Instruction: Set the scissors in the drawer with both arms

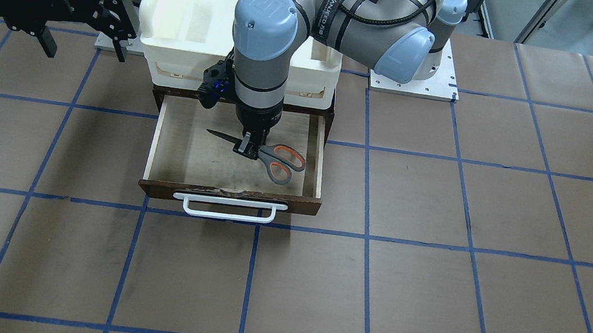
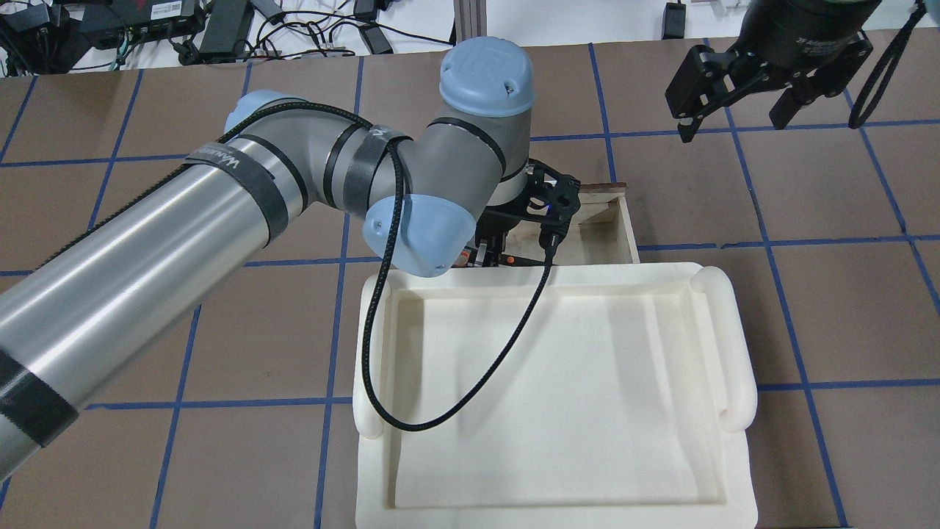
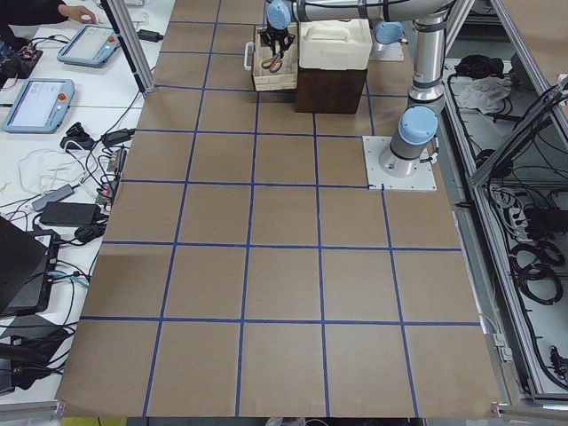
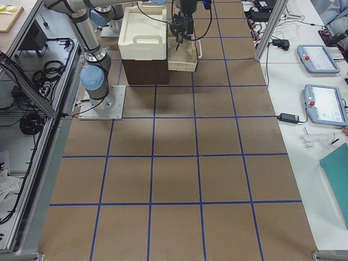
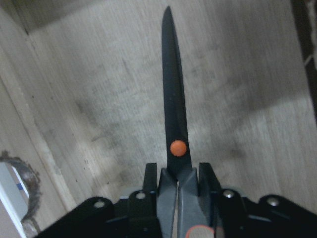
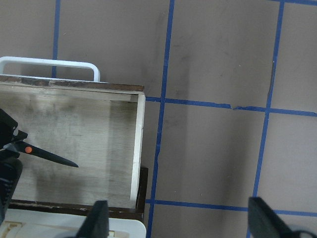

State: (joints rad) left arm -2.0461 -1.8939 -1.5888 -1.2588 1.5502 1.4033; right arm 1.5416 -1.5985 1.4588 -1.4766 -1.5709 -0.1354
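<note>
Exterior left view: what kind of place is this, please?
Probably a robotics lab: a robot arm bolted to a table gridded with blue tape, and teach pendants beside it.

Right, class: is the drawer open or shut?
Open. The drawer stands pulled out from under the tray, its pale floor exposed, and the left gripper is releasing the scissors onto that floor.

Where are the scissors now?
In the front-facing view, the scissors are inside the open drawer, being released near the pivot from the jaws of the left gripper.
</note>
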